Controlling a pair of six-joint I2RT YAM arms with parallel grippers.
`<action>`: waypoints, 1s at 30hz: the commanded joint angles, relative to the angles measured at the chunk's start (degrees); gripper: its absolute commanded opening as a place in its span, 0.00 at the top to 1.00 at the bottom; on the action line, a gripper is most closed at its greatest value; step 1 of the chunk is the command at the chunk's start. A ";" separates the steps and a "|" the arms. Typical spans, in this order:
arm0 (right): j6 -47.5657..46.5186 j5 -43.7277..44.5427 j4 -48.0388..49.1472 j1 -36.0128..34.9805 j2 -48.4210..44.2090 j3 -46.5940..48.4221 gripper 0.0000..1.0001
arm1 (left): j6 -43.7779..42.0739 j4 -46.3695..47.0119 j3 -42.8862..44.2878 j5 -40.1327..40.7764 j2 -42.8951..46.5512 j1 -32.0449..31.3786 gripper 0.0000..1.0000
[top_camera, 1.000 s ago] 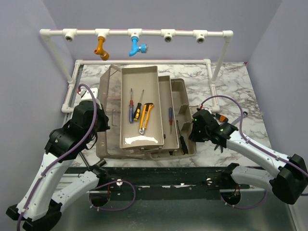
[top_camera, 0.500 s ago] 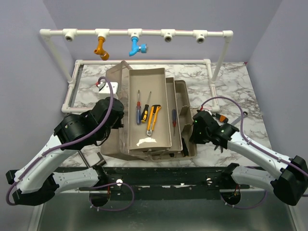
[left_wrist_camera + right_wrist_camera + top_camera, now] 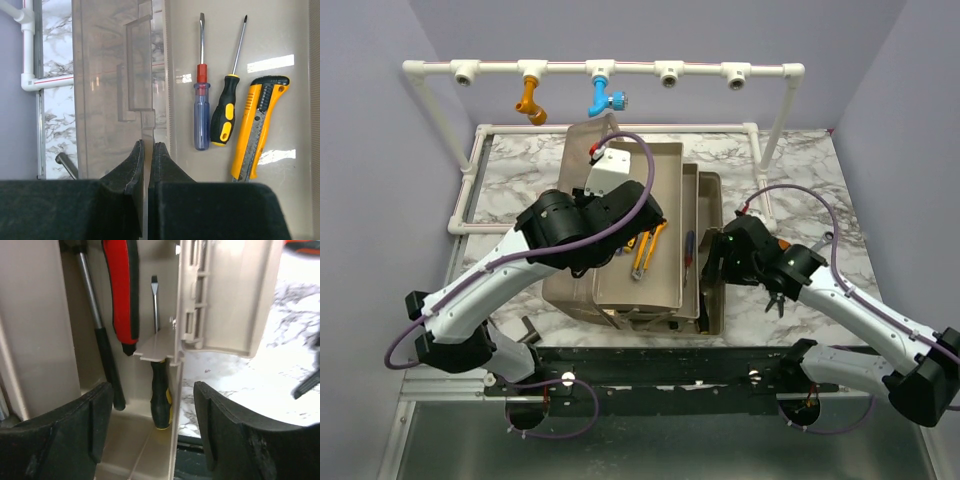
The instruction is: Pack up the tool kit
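The tool kit is a beige toolbox with stacked trays on the marble table. My left gripper is shut on the edge of its smoky translucent lid, and the left arm reaches across the trays. In the top tray lie a red-and-blue screwdriver, a black-and-yellow screwdriver and a yellow utility knife. My right gripper is open, one finger on each side of the base's right wall. Inside the base sit a red-handled tool and a black-and-yellow screwdriver.
A white pipe frame with an orange fitting and a blue fitting spans the back of the table. A small orange-tipped item lies right of the box. A thin metal rod shows beside the lid.
The left arm has swung the lid up and to the right over the trays, and the box has shifted right. The right gripper has opened off the base wall.
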State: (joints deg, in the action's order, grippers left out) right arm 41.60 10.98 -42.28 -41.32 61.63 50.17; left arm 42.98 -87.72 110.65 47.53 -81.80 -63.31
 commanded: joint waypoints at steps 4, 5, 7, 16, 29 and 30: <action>2.03 11.00 -3.76 -0.26 -4.79 4.32 0.23 | -2.44 -4.73 11.37 8.60 -7.43 -5.06 1.00; 2.29 12.50 -4.17 -0.30 -5.42 4.93 0.23 | -3.20 -4.67 12.22 9.53 -8.84 -5.67 1.00; 2.31 14.75 -4.67 -0.22 -6.39 5.95 0.21 | -5.12 -4.68 13.74 11.45 -11.59 -6.78 1.00; 3.67 25.06 -9.13 -0.21 -8.53 10.64 0.16 | -15.64 -2.29 16.78 22.48 -19.95 -11.63 1.00; 7.48 42.78 -15.03 -0.22 -17.25 15.22 0.07 | -24.73 13.15 16.22 15.18 -23.60 -19.27 0.87; 7.44 43.75 -15.56 -0.25 -17.62 15.73 0.07 | -24.41 14.33 15.72 13.09 -23.39 -19.59 0.84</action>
State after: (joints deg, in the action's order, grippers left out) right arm 48.25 47.59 -54.46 -41.30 45.54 63.70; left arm 20.53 -81.17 124.86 65.10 -105.71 -80.68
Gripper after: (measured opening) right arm 0.929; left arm 0.128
